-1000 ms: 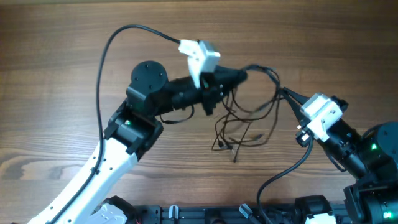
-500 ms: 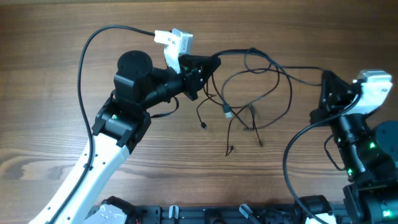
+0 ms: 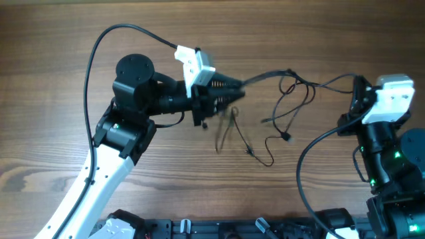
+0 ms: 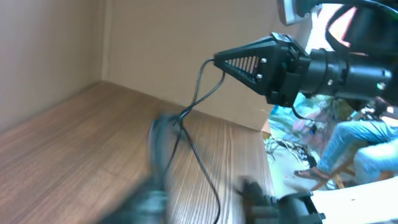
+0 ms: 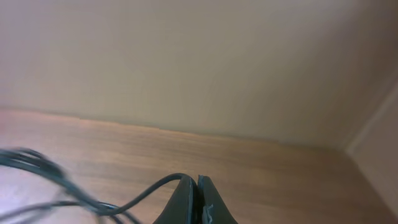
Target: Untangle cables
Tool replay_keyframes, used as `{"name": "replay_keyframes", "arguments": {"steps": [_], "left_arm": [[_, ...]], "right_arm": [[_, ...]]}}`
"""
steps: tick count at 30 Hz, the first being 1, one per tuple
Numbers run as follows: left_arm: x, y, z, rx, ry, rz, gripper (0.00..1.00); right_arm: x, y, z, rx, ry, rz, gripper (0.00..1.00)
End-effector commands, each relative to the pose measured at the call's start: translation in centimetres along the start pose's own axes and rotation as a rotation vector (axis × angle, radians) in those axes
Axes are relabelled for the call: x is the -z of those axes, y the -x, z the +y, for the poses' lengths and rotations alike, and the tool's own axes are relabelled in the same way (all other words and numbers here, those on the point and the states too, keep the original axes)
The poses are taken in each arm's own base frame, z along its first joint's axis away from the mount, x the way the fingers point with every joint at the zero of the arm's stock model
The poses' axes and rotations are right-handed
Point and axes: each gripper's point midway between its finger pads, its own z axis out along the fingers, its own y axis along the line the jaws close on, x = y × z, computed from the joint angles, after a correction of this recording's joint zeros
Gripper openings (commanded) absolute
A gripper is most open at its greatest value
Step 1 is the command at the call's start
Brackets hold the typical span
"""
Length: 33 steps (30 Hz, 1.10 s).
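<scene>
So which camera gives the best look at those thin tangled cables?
Overhead: it shows the cables whole, loops and ends. The left wrist view catches a hanging stretch, partly blurred; the right wrist view only a blurred bit.

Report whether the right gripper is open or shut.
The right gripper is shut on a cable: its fingers meet in the right wrist view, the wire emerging between them.

Cables [image 3: 285, 113] above table [image 3: 53, 40], btwn L pincer [image 3: 236, 93], R pincer [image 3: 358, 86].

No legible text, labels, brands, numbers or signs in overhead or wrist views.
</scene>
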Motion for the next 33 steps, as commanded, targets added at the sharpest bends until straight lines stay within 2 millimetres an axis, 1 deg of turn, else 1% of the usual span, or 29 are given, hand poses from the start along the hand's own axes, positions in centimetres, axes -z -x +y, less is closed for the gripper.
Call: {"name": "replay_keyframes", "arguments": {"steps": [1, 4, 6, 8, 11, 13, 14, 16, 19, 21, 23, 26, 28, 29, 30, 31, 33], "left_arm": [[0.8, 0.5, -0.7, -0.067, -0.031, -0.009, 1.0], [0.9, 0.5, -0.7, -0.067, -0.028, -0.01, 1.0], [0.9, 0.5, -0.7, -0.055, -0.029, -0.007, 1.0], [0.8, 0.2, -0.7, -0.042, -0.031, 0.001, 1.0], [0.5, -0.1, -1.2, -0.031, -0.047, 0.011, 1.0], [0.4, -0.2, -1.0, -0.029, -0.045, 0.013, 1.0], [0.4, -0.3, -0.6, -0.032, -0.029, 0.014, 1.0], [0.3, -0.4, 0.7, -0.023, 0.034, 0.013, 1.0], [0.1, -0.7, 1.1, -0.019, 0.043, 0.02, 1.0], [0.1, -1.8, 1.3, -0.051, 0.044, 0.056, 1.0], [0.2, -3.2, 1.3, -0.065, 0.04, 0.102, 0.97], [0.3, -4.4, 0.7, -0.07, 0.005, 0.138, 0.95], [0.1, -4.9, -0.2, -0.089, -0.035, 0.15, 1.0], [0.0, -5.0, -0.4, -0.093, -0.042, 0.153, 0.99], [-0.3, -5.0, -0.9, -0.107, -0.064, 0.154, 1.0], [-0.6, -5.0, -2.0, -0.115, -0.112, 0.15, 1.0], [-1.1, -5.2, -2.7, -0.118, -0.137, 0.155, 1.0]], "right_arm": [[0.7, 1.1, 2.7, 0.111, 0.164, -0.054, 0.04], [1.5, 1.8, 5.9, 0.182, 0.348, -0.113, 0.04], [3.0, 2.9, 8.6, 0.197, 0.524, -0.189, 0.04], [4.5, 4.0, 10.4, 0.211, 0.646, -0.261, 0.04], [6.8, 5.8, 12.3, 0.244, 0.799, -0.382, 0.04], [7.8, 6.1, 13.0, 0.258, 0.86, -0.416, 0.04], [8.1, 6.1, 13.2, 0.258, 0.878, -0.421, 0.04], [8.3, 6.1, 13.4, 0.241, 0.9, -0.415, 0.04], [8.6, 6.3, 13.5, 0.239, 0.915, -0.425, 0.04], [9.1, 6.6, 13.7, 0.252, 0.938, -0.452, 0.04], [9.2, 6.8, 13.7, 0.257, 0.935, -0.461, 0.04], [9.3, 7.1, 13.7, 0.263, 0.933, -0.477, 0.04], [10.2, 7.7, 14.0, 0.263, 0.98, -0.512, 0.04], [10.7, 7.9, 14.2, 0.266, 1.002, -0.529, 0.04], [11.2, 8.1, 14.4, 0.28, 1.022, -0.549, 0.04], [11.2, 8.1, 14.4, 0.282, 1.023, -0.552, 0.04], [11.3, 8.1, 14.4, 0.272, 1.029, -0.547, 0.04]]}}
